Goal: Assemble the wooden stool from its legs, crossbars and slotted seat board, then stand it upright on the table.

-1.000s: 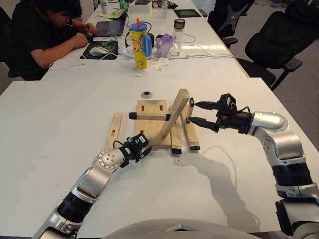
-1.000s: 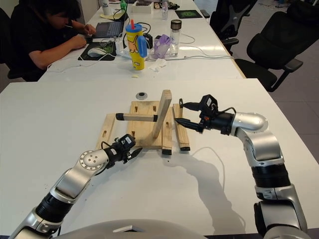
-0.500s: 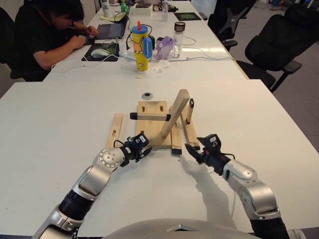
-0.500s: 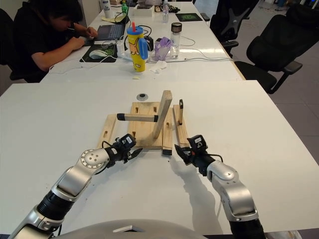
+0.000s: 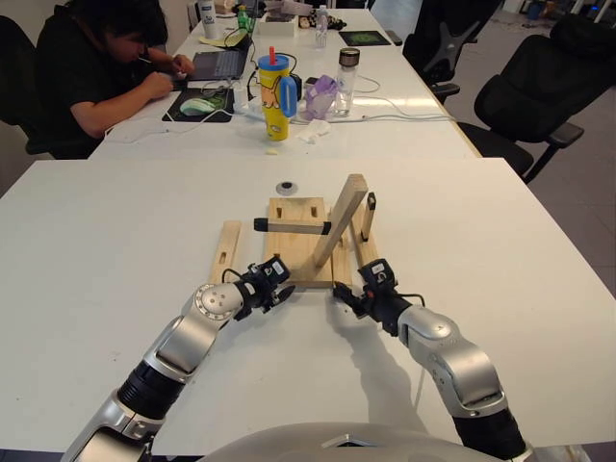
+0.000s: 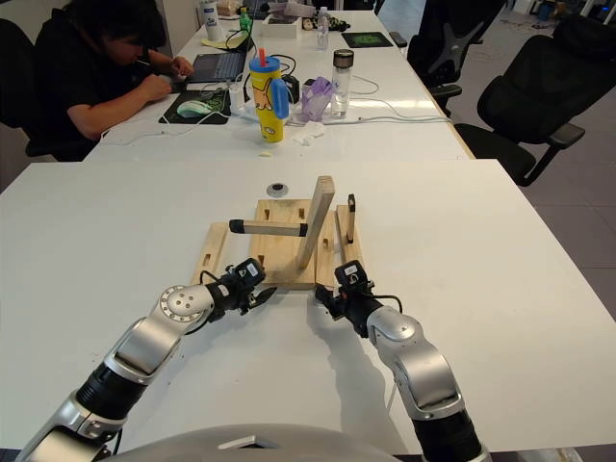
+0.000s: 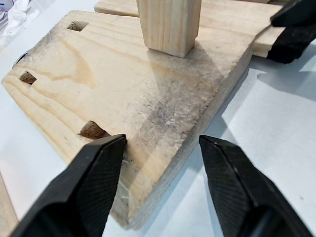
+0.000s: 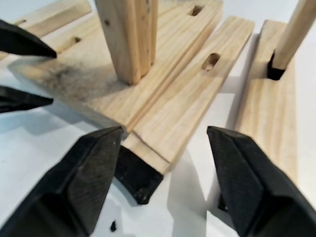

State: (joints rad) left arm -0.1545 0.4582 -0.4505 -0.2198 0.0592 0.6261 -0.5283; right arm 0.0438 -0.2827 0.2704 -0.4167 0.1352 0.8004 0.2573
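The slotted seat board (image 5: pixel 293 214) lies flat mid-table. One leg (image 5: pixel 342 217) stands tilted in it, and a crossbar (image 5: pixel 292 227) juts left from that leg. A second leg (image 5: pixel 340 276) lies along the board's right edge. A third (image 5: pixel 367 262) lies further right with a short bar (image 5: pixel 369 214) standing on it. A fourth leg (image 5: pixel 225 252) lies to the left. My left gripper (image 5: pixel 279 286) is open, straddling the board's near corner (image 7: pixel 148 84). My right gripper (image 5: pixel 351 294) is open around the black-capped near end (image 8: pixel 138 175) of the second leg.
A small round dark disc (image 5: pixel 284 187) sits just beyond the board. On the far table stand a yellow cup (image 5: pixel 273 96) and a bottle (image 5: pixel 346 69). Office chairs (image 5: pixel 539 87) stand off to the right. White tabletop stretches on both sides.
My right arm swung from beside the tilted leg's top down to the near ends of the flat legs, then shifted left. The left arm stayed at the board's corner.
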